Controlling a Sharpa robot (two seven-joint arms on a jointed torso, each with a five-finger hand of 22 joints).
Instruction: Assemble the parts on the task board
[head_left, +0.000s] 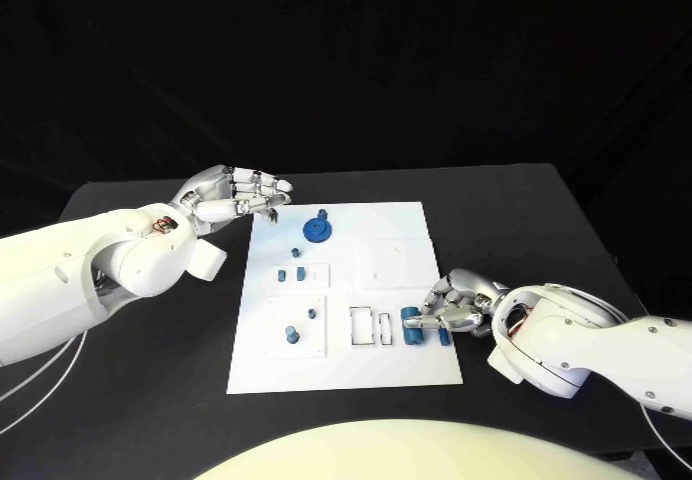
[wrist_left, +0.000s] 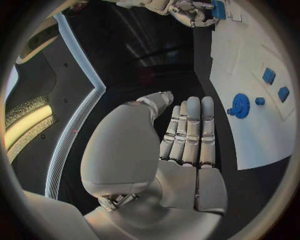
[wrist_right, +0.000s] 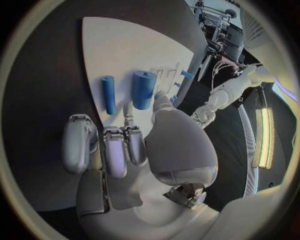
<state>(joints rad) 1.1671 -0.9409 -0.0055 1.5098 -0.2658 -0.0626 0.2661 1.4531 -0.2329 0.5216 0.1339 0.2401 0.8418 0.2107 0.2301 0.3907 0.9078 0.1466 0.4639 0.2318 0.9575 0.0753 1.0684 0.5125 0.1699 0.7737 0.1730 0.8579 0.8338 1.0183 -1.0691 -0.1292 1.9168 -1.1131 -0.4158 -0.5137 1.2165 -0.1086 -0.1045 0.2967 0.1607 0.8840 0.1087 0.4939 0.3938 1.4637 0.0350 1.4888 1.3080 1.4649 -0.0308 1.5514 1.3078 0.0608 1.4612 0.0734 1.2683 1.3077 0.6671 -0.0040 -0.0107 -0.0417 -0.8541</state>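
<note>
**Inspector:** Where do the parts stand?

**Onlooker:** The task board (head_left: 389, 300) lies mid-frame in the head view. Two blue cylinders sit at its right edge, lower right of centre: the thick cylinder (wrist_right: 143, 89) and the thin cylinder (wrist_right: 109, 94) beside it, apart from each other. A blue gear (head_left: 315, 231) lies near the board's upper left, and small blue pegs (head_left: 294, 273) stand in the recesses below it.

**Inspector:** And the hands?

**Onlooker:** The right hand (head_left: 450, 306) is at the cylinders, fingers curled towards the thick one, thumb tip at or against its side. Whether it truly pinches, I cannot tell. The left hand (head_left: 235, 195) hovers off the board's upper left corner, fingers side by side and nearly straight, holding nothing.

**Inspector:** Risks?

**Onlooker:** In my judgement, a cylinder could roll off the board's edge if the fingers nudge rather than grip it. A closing hand might also knock the thin one aside.

**Inspector:** What is obscured?

**Onlooker:** The right hand covers the contact in the head view. The slots (head_left: 372, 325) beside the cylinders are too small to read, so which cylinder fits where is unclear.
</note>
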